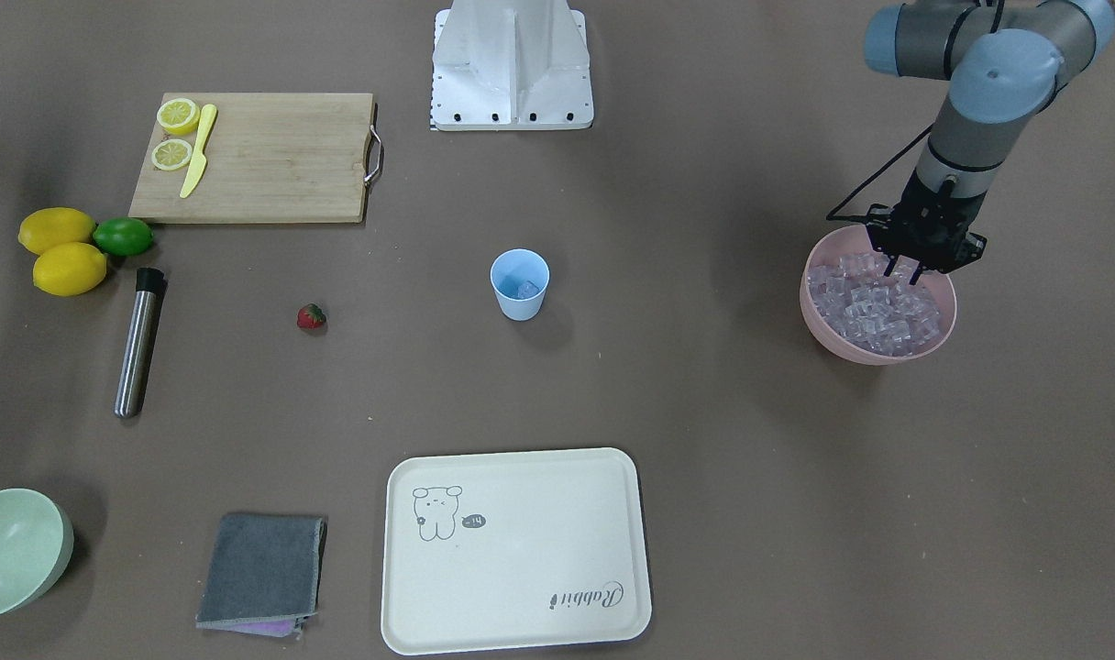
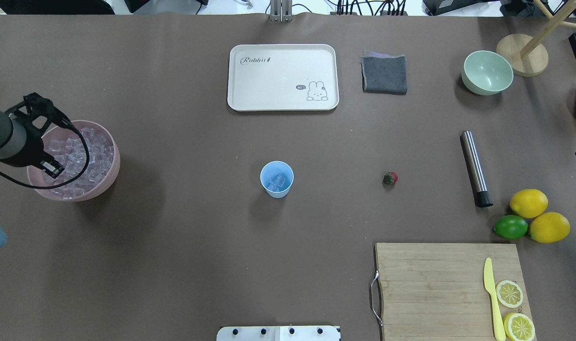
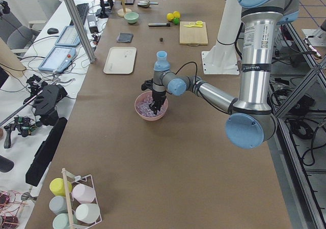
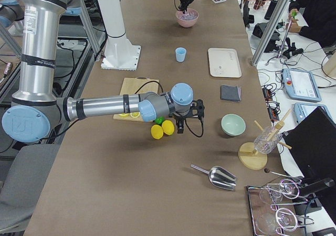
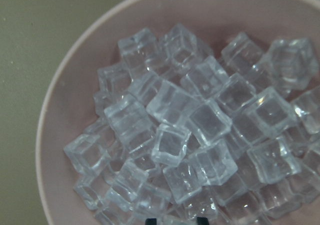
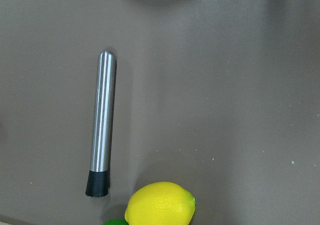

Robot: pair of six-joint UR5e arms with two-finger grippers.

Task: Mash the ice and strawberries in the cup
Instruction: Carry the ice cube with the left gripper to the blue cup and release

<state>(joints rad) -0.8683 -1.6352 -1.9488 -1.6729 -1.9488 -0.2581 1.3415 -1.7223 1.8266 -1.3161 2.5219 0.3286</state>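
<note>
Left wrist-mounted: ice point(image 5: 175, 130) in pink bowl point(image 5: 52, 115), just beneath jaws.

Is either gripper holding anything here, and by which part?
Most likely an ice cube, held by the fingertips. The left gripper is partly closed over the ice in the pink bowl; the right gripper cannot be judged.

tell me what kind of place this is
Most likely a robotics lab staged as a drinks bench: a grey-and-blue robot arm at a brown-covered table, a white side desk with tablet-like pendants, and a pink plastic bowl of clear ice cubes.
</note>
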